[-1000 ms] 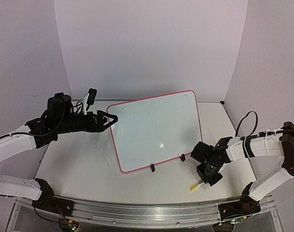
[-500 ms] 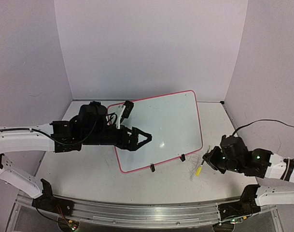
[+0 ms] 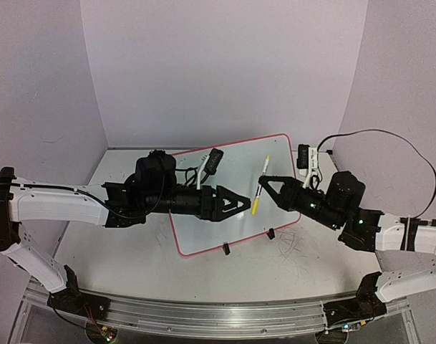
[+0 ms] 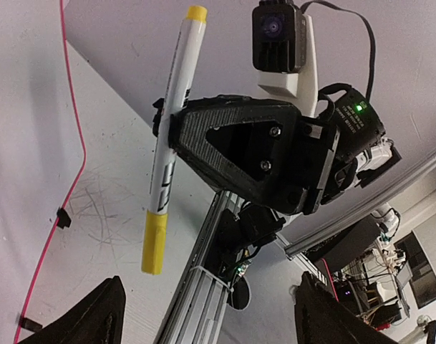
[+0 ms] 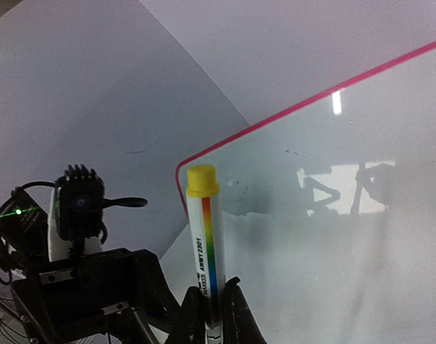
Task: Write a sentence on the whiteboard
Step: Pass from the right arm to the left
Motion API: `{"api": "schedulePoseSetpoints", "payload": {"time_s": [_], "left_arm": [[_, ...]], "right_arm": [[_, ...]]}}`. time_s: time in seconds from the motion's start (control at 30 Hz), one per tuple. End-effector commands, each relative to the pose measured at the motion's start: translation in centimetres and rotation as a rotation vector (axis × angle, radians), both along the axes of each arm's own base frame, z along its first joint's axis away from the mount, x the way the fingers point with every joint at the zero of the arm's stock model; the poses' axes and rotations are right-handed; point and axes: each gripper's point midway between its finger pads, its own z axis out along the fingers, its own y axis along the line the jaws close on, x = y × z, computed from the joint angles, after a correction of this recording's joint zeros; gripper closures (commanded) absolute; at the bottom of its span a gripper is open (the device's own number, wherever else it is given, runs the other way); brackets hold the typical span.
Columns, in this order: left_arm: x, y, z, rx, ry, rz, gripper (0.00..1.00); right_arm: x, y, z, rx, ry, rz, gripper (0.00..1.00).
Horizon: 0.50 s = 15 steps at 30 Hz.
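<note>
Yellow marks both ends of the white marker point(image 4: 162, 183), and we read the longer yellow piece at its lower end as the cap point(image 4: 154, 244). The right gripper point(image 3: 265, 185) is clamped on the barrel around its middle and holds the pen nearly upright in the air above the near right part of the whiteboard point(image 3: 239, 168), cap end down. The board stands tilted on its small black legs at the middle of the tabletop point(image 3: 117, 244), its red rim showing on all sides. We can find no yellow writing on its glossy face, so we judge that the sentence has not been begun. The left gripper point(image 3: 245, 206) reaches in from the other side, just beside the capped end, its jaws spread wide and empty. In its own wrist view, its fingers point(image 4: 103, 315) sit at the two bottom corners with the cap hanging between and ahead of them, not touching either. We take this as the uncapping step, ahead of any writing. In our judgement, the next move calls for the left jaws to advance until the cap lies squarely between them. They would then close firmly on the cap alone and pull straight along the pen's axis while the right grip resists. A skewed pull could twist the barrel out of line in the right fingers.
</note>
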Motion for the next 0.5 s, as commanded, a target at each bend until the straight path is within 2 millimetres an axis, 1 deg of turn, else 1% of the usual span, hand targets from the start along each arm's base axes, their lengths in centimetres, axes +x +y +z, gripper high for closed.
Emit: {"api": "schedulePoseSetpoints", "payload": {"time_s": [0.0, 0.03, 0.1, 0.2, 0.3, 0.4, 0.47], "left_arm": [[0.3, 0.2, 3.3, -0.123, -0.022, 0.028, 0.23], [0.6, 0.5, 3.1, -0.12, -0.02, 0.057, 0.23], [1.0, 0.9, 2.8, -0.114, -0.02, 0.088, 0.2], [0.9, 0.6, 2.9, -0.115, -0.021, 0.074, 0.19], [0.5, 0.0, 3.7, -0.132, -0.034, 0.034, 0.26], [0.1, -0.2, 4.8, -0.156, -0.054, 0.003, 0.35], [0.0, -0.3, 5.1, -0.163, -0.063, -0.006, 0.41]], "right_arm": [[-1.6, 1.6, 8.7, 0.191, -0.197, 0.094, 1.0], [-1.7, 1.7, 9.0, 0.198, -0.198, 0.101, 1.0], [-2.1, 1.8, 9.6, 0.216, -0.199, 0.116, 1.0], [-2.5, 2.1, 10.2, 0.242, -0.196, 0.147, 1.0], [-2.9, 2.6, 10.4, 0.257, -0.192, 0.175, 1.0], [-3.1, 3.4, 10.3, 0.252, -0.187, 0.201, 1.0], [-3.2, 3.7, 10.1, 0.252, -0.183, 0.213, 1.0]]}}
